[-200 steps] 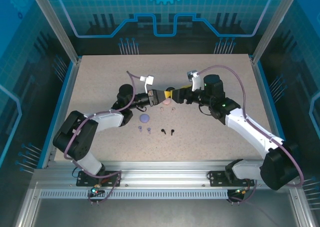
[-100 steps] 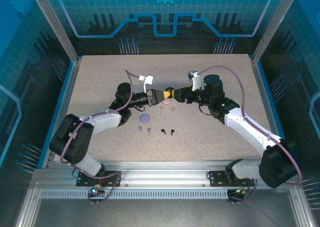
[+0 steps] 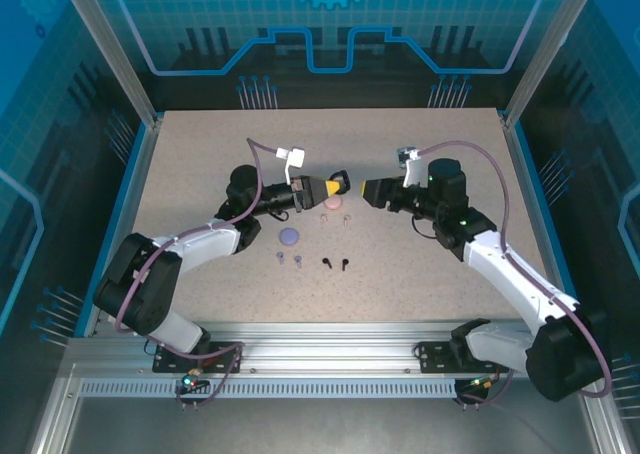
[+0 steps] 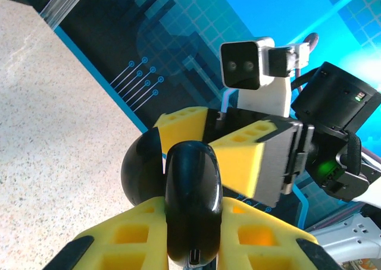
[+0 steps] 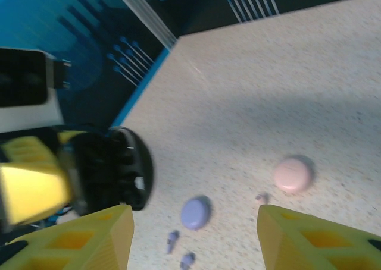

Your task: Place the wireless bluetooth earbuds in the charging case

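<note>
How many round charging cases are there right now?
3: the black case gripped in the left pincer; the pink case on the table close by; the lilac case on it, nearer the front edge. None seems hidden.

We've got a sandy beige table (image 3: 200,154) with fine dark speckles. The pink case (image 3: 333,203) is pale pink, and the pink earbuds (image 3: 345,219) just beside it match. Down-left of the pink case, the lilac case (image 3: 290,236) and lilac earbuds (image 3: 282,259) are soft purple, with black earbuds (image 3: 327,263) nearby. Just above the pink case there's a glossy black case (image 4: 189,187) in the left gripper (image 3: 336,184), whose pads (image 4: 125,240) are bright yellow.
</note>
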Motion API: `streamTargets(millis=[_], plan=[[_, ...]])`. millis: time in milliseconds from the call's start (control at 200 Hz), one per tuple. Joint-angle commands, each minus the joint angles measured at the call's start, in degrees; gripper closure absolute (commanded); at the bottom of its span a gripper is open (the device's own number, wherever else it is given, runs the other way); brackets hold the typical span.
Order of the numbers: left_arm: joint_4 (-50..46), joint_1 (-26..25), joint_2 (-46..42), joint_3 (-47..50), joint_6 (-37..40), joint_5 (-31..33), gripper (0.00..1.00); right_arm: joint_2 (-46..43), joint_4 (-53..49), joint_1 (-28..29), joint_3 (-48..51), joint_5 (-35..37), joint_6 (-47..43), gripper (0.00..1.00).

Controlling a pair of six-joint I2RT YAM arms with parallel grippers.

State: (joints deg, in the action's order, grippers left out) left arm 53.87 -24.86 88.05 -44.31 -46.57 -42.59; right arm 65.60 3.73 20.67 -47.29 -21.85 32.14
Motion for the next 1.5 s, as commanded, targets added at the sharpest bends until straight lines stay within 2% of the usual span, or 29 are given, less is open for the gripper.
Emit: streamTargets(millis=[0,160,330,1056,1496], plan=[[7.3,0.0,0.5,0.1,-1.4,-1.8,1.0,-0.8,6.4,-0.5,2.8,-5.7,6.0,0.42],[13.2,0.0,2.7,0.3,-5.1,-1.4,1.0,0.0,14.4,-0.1,5.9,-5.6,11.0,0.45],[15.6,0.0,4.1,0.5,-6.7,-1.1,1.0,1.2,16.7,1.0,6.2,-5.0,11.9,0.49],[16.9,-0.1,4.5,1.1,-7.4,-0.9,1.0,5.1,18.9,3.0,3.9,-3.4,12.6,0.55],[17.5,-0.1,5.1,1.4,-7.1,-0.7,1.0,-0.5,15.7,2.3,3.8,-2.2,12.0,0.57]])
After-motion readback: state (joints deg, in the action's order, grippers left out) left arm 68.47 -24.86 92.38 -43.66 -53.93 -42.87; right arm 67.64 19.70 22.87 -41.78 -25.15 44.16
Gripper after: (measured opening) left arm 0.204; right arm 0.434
